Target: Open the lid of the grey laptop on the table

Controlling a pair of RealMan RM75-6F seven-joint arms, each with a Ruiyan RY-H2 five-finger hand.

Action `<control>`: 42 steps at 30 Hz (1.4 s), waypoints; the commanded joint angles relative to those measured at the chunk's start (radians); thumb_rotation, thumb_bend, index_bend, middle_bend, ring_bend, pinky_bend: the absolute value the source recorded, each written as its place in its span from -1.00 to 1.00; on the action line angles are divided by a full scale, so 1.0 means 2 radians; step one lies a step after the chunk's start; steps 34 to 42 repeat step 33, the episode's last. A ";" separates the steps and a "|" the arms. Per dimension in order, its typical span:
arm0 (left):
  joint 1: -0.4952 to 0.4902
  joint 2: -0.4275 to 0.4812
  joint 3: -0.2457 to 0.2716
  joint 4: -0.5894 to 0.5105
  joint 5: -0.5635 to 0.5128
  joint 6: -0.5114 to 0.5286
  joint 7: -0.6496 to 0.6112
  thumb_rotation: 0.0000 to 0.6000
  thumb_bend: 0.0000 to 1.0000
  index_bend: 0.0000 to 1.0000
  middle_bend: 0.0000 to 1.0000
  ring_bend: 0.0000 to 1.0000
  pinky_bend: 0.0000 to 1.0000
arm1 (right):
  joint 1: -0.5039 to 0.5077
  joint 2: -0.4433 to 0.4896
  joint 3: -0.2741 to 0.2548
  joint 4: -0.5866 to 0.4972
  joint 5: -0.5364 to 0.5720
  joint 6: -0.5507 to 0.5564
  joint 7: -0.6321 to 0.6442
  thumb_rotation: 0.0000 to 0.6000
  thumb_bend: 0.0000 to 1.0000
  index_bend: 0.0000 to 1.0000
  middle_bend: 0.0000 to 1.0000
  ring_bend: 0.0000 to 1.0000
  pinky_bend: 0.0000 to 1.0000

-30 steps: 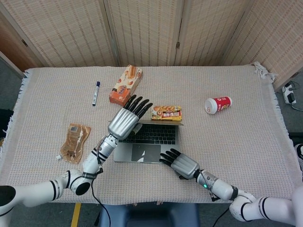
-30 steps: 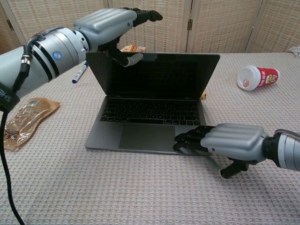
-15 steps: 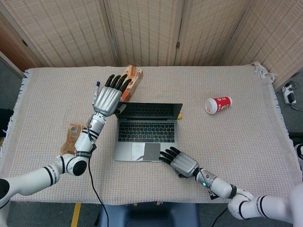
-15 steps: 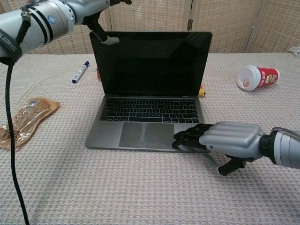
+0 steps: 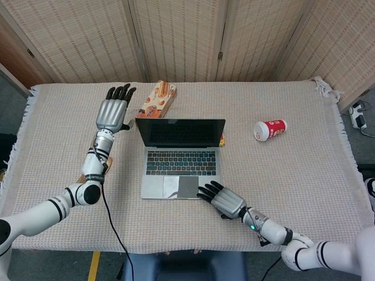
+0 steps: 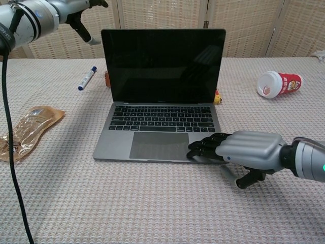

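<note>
The grey laptop point(image 5: 179, 167) point(image 6: 157, 137) stands in the middle of the table with its lid point(image 5: 180, 132) point(image 6: 163, 65) raised upright and the dark screen facing me. My right hand point(image 5: 223, 201) point(image 6: 238, 151) lies flat with its fingertips point(image 6: 199, 150) pressing on the front right corner of the laptop's base. My left hand point(image 5: 112, 111) point(image 6: 76, 10) is lifted to the left of the lid, apart from it, fingers spread and holding nothing.
An orange snack box point(image 5: 157, 100) lies behind the laptop. A blue marker point(image 6: 87, 78) and a brown packet point(image 6: 25, 131) lie at the left. A red paper cup point(image 5: 270, 129) point(image 6: 279, 83) lies on its side at the right. A yellow snack pack point(image 6: 217, 95) peeks out behind the lid.
The lid has swung further up to upright. My left hand has let go of its top corner and drawn away to the left. The right hand has stayed on the base.
</note>
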 commanded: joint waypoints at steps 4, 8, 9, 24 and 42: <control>0.011 0.013 0.009 -0.020 0.017 0.011 -0.028 1.00 -0.29 -1.00 -0.93 -1.00 -1.00 | -0.002 0.003 -0.002 -0.004 -0.006 0.012 0.004 0.67 0.73 -1.00 -1.00 -0.90 -1.00; 0.044 0.045 0.020 -0.064 0.056 0.038 -0.077 1.00 -0.29 -1.00 -0.93 -1.00 -1.00 | -0.016 0.016 -0.001 -0.015 -0.040 0.065 0.043 0.65 0.73 -1.00 -1.00 -0.88 -1.00; 0.052 0.051 0.023 -0.072 0.064 0.044 -0.084 1.00 -0.29 -1.00 -0.93 -1.00 -1.00 | -0.018 0.020 -0.001 -0.017 -0.049 0.077 0.051 0.65 0.73 -1.00 -1.00 -0.89 -1.00; 0.212 0.134 0.112 -0.206 0.133 0.190 -0.135 1.00 -0.28 -0.96 -0.93 -1.00 -1.00 | -0.114 0.152 0.001 -0.100 -0.061 0.261 0.055 0.67 0.69 -1.00 -0.96 -0.80 -1.00; 0.310 0.164 0.182 -0.223 0.203 0.283 -0.151 1.00 -0.28 -0.90 -0.89 -1.00 -1.00 | -0.207 0.198 -0.003 -0.109 -0.017 0.357 0.063 0.72 0.03 -1.00 -1.00 -0.85 -1.00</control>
